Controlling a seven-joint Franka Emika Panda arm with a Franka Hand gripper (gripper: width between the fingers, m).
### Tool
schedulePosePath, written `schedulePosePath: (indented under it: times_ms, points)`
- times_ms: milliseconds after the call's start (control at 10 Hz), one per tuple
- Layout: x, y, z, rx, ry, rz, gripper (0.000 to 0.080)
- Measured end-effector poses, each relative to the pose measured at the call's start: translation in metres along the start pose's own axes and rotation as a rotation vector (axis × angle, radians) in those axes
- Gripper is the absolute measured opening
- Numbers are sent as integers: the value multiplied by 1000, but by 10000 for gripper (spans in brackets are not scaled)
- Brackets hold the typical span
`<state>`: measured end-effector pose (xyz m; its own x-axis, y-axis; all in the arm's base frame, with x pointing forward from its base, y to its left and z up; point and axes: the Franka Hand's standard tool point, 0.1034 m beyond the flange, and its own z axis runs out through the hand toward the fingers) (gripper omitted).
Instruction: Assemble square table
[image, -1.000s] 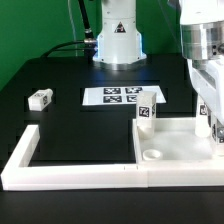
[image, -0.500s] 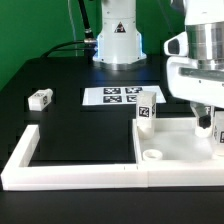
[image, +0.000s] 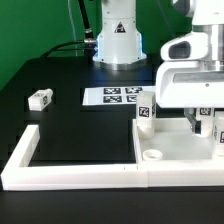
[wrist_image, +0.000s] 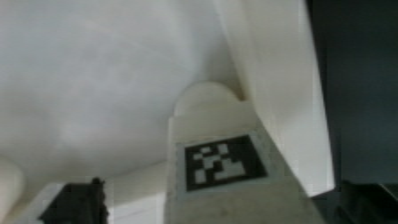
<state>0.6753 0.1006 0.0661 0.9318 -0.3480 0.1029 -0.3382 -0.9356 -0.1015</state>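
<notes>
One white square slab (image: 180, 150), the tabletop of the square table, lies flat on the exterior view's right, its front edge against the long white border wall (image: 70, 176). Its raised rim faces up, and a round socket (image: 152, 156) shows in the near corner. A short white leg (image: 146, 113) with a black-and-white tag stands upright at the slab's far corner on the exterior view's left. A second tagged leg (image: 216, 128) stands at the far corner on the exterior view's right, partly hidden by the arm. A third leg (image: 40, 98) lies on its side on the black table (image: 80, 130), well apart on the exterior view's left.

The gripper (image: 199, 122) hangs above the far part of the slab, just beside the second leg and between the two standing legs. In the wrist view a tagged leg (wrist_image: 222, 150) rises against the white slab. Two dark fingers show, one off to each side, clear of it. The jaws stand apart and hold nothing.

The marker board (image: 122, 96) lies flat beyond the slab, in front of the robot base (image: 117, 35).
</notes>
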Motion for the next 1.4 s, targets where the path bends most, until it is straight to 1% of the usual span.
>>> schedulePosePath:
  times_ms: [100,200,300,400,500,800,900,1000,1100,1200,1300,1400]
  points:
    - [1,1,0,-1,1,27,649]
    - [1,2,0,-2,2,43,568]
    - [1,2,0,-3,2,44,389]
    - [1,1,0,-2,1,87,389]
    - [1,2,0,-3,1,159,282]
    - [0,2,1,0,-1,384,284]
    - [-1,3,1,4,-9,615,284]
    - [-4,1,1,5,-20,803,284]
    - [-5,-5,2,34,-39,1024,284]
    - [-4,-7,3,79,-57,1241,284]
    - [-3,-5,2,96,-87,1356,284]
    - [-3,-6,2,94,-87,1395,284]
